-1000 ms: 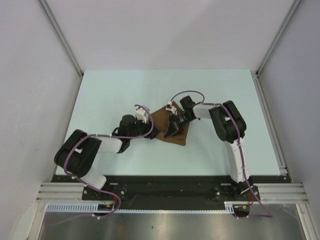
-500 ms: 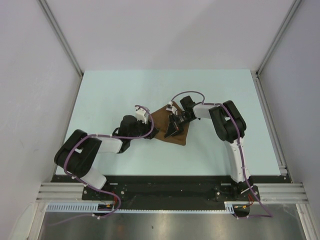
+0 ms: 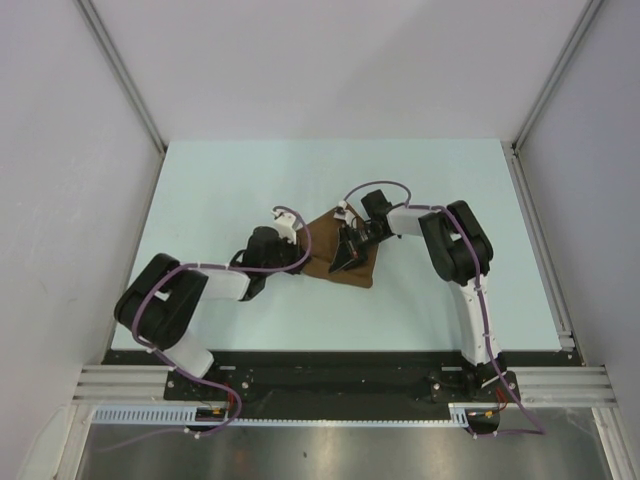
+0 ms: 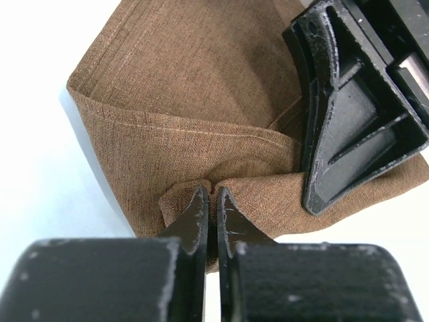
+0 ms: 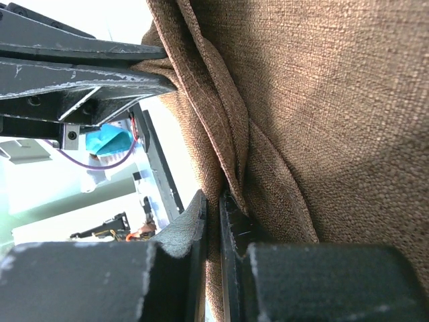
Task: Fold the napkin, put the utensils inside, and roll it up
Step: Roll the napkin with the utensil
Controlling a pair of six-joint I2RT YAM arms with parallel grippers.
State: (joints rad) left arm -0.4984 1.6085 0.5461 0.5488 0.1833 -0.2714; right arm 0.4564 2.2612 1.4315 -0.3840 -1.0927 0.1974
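The brown napkin (image 3: 335, 240) lies bunched and partly folded at the middle of the table. My left gripper (image 3: 304, 262) is at its left edge. In the left wrist view my left gripper (image 4: 212, 191) is shut on a pinched hem of the napkin (image 4: 194, 80). My right gripper (image 3: 345, 260) bears on the cloth from the right. The right wrist view shows my right gripper (image 5: 213, 196) shut on a fold of the napkin (image 5: 322, 100). Each wrist view shows the other gripper's fingers (image 4: 348, 114) (image 5: 80, 60) close by. The utensils are out of view.
The pale blue table (image 3: 220, 190) is bounded by white walls and metal rails at the left and right. A black base rail (image 3: 320, 375) runs along the near edge, where both arms are mounted.
My left gripper has closed from wide open onto the napkin's left edge and edged slightly toward the cloth. The right gripper has kept its hold and place.
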